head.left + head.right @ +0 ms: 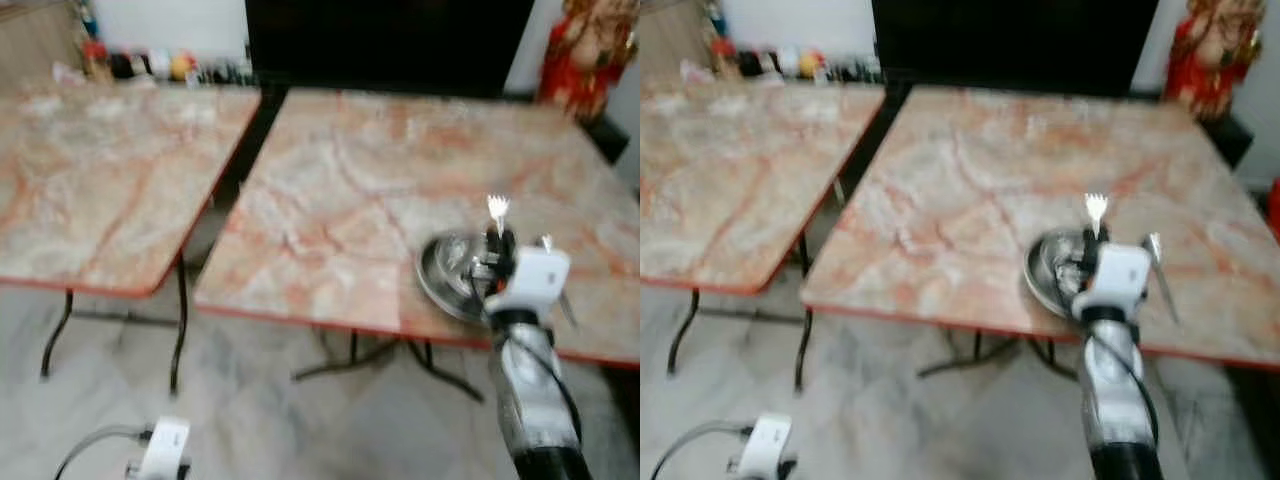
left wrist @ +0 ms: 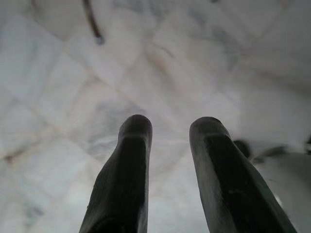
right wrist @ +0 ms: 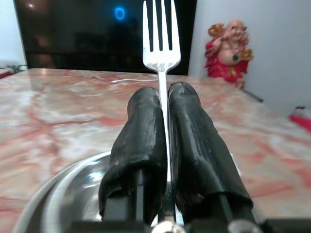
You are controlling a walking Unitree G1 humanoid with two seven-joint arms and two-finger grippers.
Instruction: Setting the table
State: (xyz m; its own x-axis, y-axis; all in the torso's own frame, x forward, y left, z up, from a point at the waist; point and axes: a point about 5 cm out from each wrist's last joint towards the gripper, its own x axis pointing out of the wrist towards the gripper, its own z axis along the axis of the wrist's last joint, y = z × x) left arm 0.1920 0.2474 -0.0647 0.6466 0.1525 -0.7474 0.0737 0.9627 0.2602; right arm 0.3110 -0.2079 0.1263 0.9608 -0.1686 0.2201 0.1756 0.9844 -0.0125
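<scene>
1. Hung idle at 7 o'clock, low over the tiled floor (image 2: 58, 97): left pincer (image 2: 167, 131), fingers parted, nothing between them.
2. Reached forward at 3 o'clock over the near edge of the marble worktop (image 1: 330, 190): right pincer (image 3: 164, 121), fingers closed tight on the handle of a fork (image 3: 161, 34), tines up and handle upright.
3. Lay directly beneath that pincer, close to the near edge: steel plate (image 1: 450, 268); just beside it at 3 o'clock, a second utensil (image 1: 1160, 268), too blurred to identify.
4. Judged best: shift clear of the plate rim, tip the fork level, lower until touching the surface, only then release.
5. Stood farthest, at 1 o'clock: red figurine (image 3: 224, 48).
</scene>
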